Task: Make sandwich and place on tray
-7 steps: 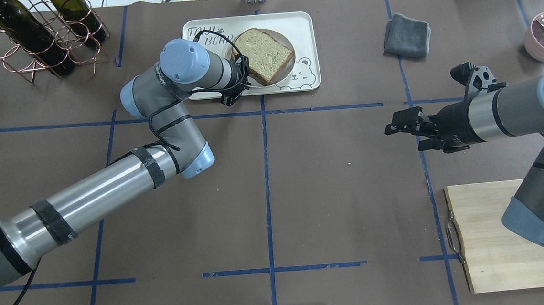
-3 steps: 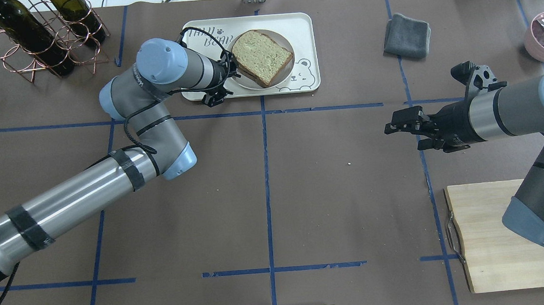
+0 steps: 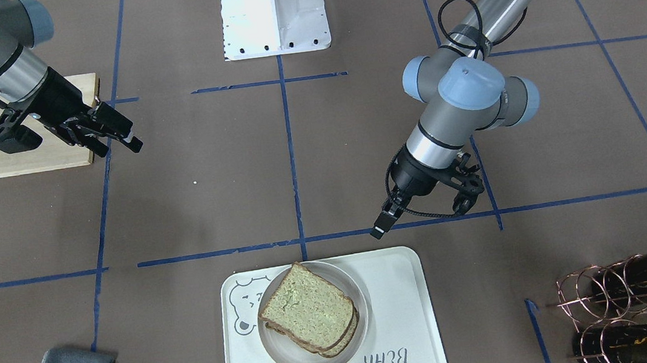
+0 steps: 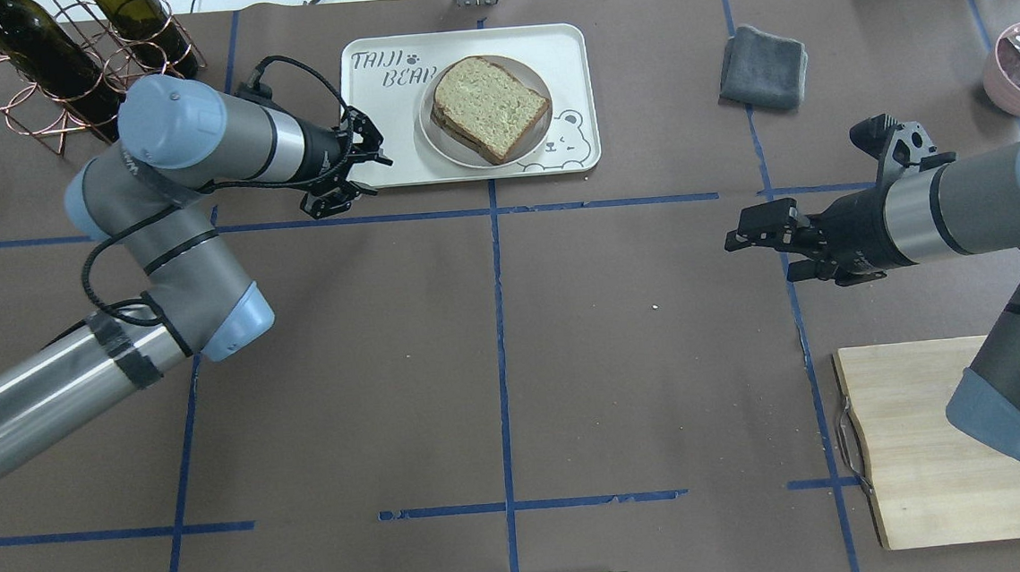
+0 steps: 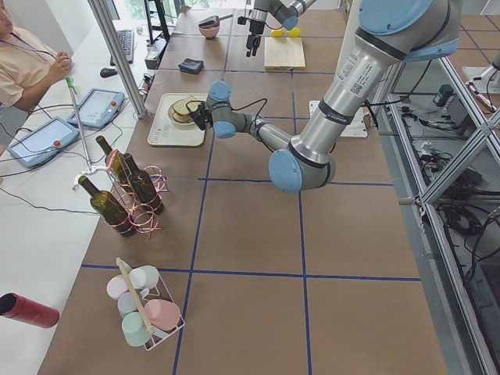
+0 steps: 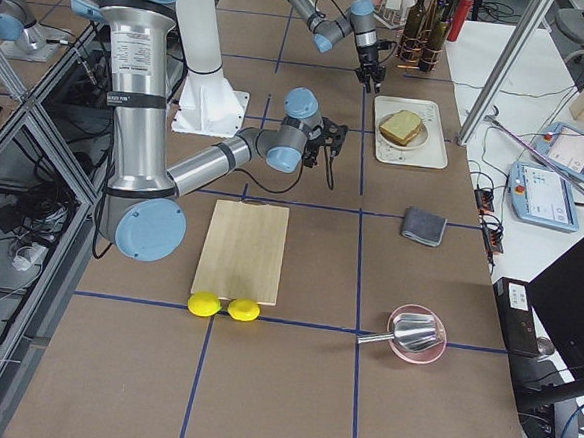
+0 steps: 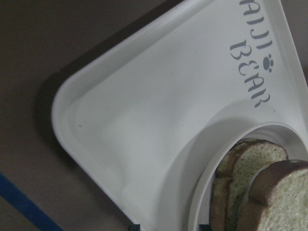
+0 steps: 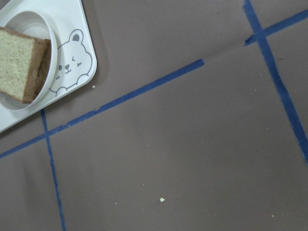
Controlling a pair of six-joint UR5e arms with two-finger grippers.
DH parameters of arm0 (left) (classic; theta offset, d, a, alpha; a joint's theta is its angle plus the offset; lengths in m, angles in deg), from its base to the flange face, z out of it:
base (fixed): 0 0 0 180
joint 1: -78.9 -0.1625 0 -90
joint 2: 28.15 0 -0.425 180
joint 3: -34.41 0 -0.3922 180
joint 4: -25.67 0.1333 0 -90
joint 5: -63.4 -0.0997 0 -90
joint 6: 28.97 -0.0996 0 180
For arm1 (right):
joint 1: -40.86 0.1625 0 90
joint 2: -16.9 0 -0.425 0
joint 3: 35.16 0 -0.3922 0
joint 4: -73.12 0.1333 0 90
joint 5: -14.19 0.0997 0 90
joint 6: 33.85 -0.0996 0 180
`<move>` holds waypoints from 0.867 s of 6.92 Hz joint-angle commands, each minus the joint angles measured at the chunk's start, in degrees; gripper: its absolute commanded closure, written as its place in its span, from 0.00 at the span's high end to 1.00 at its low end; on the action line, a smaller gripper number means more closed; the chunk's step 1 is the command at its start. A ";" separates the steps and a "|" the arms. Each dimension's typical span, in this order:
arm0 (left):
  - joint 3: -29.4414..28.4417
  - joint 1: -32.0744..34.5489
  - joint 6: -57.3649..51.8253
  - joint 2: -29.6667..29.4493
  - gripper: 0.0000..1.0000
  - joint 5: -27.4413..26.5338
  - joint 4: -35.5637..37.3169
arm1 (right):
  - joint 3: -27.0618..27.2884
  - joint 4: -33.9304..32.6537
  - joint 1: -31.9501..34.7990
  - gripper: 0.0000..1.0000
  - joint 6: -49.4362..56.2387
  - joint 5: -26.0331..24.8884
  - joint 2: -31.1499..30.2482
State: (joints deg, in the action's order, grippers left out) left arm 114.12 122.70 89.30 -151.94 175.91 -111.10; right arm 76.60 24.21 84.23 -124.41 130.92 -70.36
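Steering the part-open, empty left gripper (image 4: 366,172) away without nudging the cream-white bear-print tray (image 4: 376,107) looks wise. The stacked brown-crusted bread sandwich (image 4: 490,106) sits on its round pale plate (image 4: 456,157), and the right gripper (image 4: 759,251) hangs open, empty, well apart.

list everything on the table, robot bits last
tray: one, cream-white, table's far middle
plate: one, pale, on the tray
sandwich: one, tan bread, brown crust, on the plate
bowl: one, pink, right end, holds metal scoop
cloth: one, grey, between tray and bowl
cutting board: one, light wood, near right corner
lemons: two, yellow, beside the board
wine bottles: three, dark green, wire rack, left end
mugs: several, pastel, left end
left hand: one, black, open, beside the tray
right hand: one, black, open, above the brown table
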 commanded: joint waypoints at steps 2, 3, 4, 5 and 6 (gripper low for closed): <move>21.48 2.08 -24.21 20.27 0.50 5.08 2.56 | -0.76 -0.83 8.97 1.00 8.93 6.02 -4.47; 23.62 4.43 -33.37 25.30 0.50 7.35 2.39 | -1.63 -1.97 15.27 1.00 16.22 10.40 -6.41; 23.82 10.89 -45.20 29.79 0.51 14.24 2.30 | -2.25 -7.64 21.69 1.00 25.77 15.93 -6.43; 23.47 18.44 -59.94 34.10 0.51 17.53 2.56 | -2.26 -15.44 27.24 1.00 38.57 19.20 -6.60; 22.77 23.39 -76.27 38.41 0.51 17.74 2.82 | -2.26 -23.00 31.47 1.00 51.14 19.84 -7.04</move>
State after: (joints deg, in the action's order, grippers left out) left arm 137.37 139.42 31.24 -118.73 191.76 -108.55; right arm 74.44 9.93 109.94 -87.92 148.58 -76.93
